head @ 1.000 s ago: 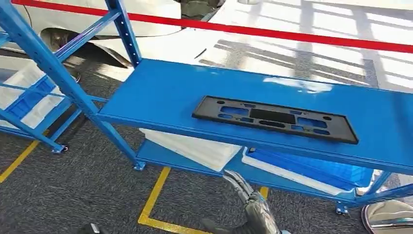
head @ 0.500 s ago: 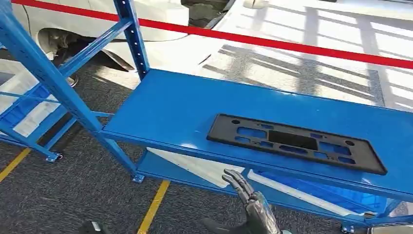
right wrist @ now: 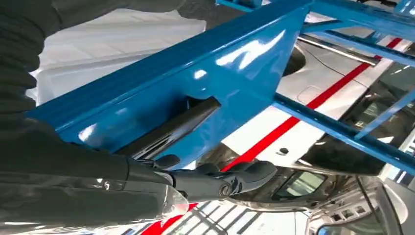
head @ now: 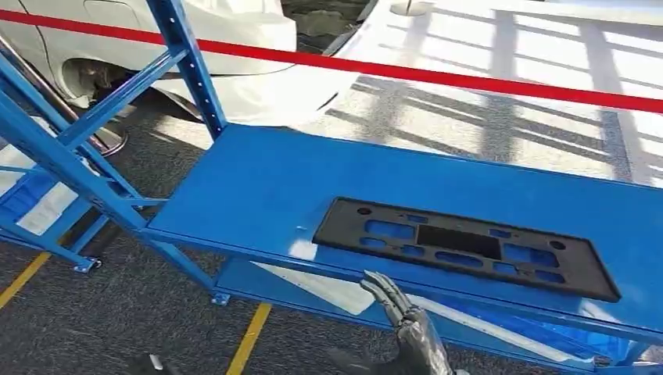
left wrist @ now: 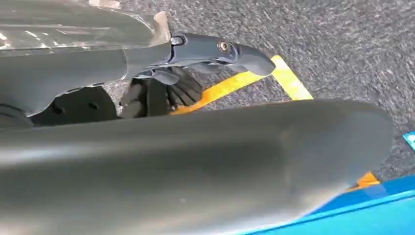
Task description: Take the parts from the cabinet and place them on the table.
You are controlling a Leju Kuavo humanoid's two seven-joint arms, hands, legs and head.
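Part: flat black plastic plate (head: 465, 247) with cut-out slots, lying on the blue shelf (head: 258, 187) of the rack, close to the shelf's front edge, slightly angled to it.
Right robot hand: right robot hand (head: 406, 324) rises from below in the head view, in front of the shelf's front edge, beside the plate's near end. Fingers (head: 383, 287) are apart and lightly curled, holding nothing, not touching the plate. In the right wrist view the right robot hand (right wrist: 215, 180) reaches out above the shelf's level, empty.
Left robot hand: left robot hand (left wrist: 186, 63) hangs low over grey carpet, thumb (left wrist: 225, 51) extended, dark fingers curled in below it; whether it is open or closed cannot be told. Nothing seen in it.
Rack: blue upright post (head: 188, 66) at the shelf's back left corner; a lower shelf holds plastic bins.
Floor: grey carpet with yellow tape line (head: 249, 340).
Background: red stripe (head: 438, 74) across a pale surface behind the rack.
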